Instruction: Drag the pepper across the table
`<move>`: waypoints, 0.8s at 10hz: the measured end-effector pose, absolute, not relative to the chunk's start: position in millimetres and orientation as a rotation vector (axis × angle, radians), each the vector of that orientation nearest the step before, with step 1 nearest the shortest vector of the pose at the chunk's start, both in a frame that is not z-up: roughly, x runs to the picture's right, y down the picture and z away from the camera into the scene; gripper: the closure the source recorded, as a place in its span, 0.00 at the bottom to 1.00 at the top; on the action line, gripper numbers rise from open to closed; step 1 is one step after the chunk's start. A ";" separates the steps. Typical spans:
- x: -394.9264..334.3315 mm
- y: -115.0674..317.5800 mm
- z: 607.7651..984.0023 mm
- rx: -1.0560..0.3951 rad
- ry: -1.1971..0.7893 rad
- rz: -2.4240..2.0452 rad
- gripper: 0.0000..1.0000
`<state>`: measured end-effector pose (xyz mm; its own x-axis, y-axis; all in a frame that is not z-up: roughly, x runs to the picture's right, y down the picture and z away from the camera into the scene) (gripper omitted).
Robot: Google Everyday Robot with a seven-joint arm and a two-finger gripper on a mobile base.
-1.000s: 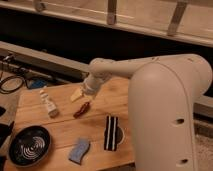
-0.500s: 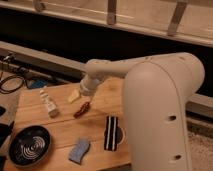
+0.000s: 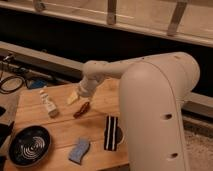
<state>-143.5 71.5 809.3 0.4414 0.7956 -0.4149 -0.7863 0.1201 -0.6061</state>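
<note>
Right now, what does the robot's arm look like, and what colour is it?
The arm is fat, smooth and creamy white, like a big bent tube, with a few small dark holes on its side. It gets thinner toward a round joint. The gripper at its tip looks pale too, and sits over the table just behind the pepper.

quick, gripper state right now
gripper: low beside the slim dark red-brown chili pepper on the light-brown wooden table; open, holding nothing
</note>
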 end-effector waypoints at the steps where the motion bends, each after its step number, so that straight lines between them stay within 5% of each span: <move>1: -140.0 71.6 812.7 -0.844 0.012 1.168 0.20; 8: -128.4 79.1 841.4 -0.795 0.036 1.270 0.20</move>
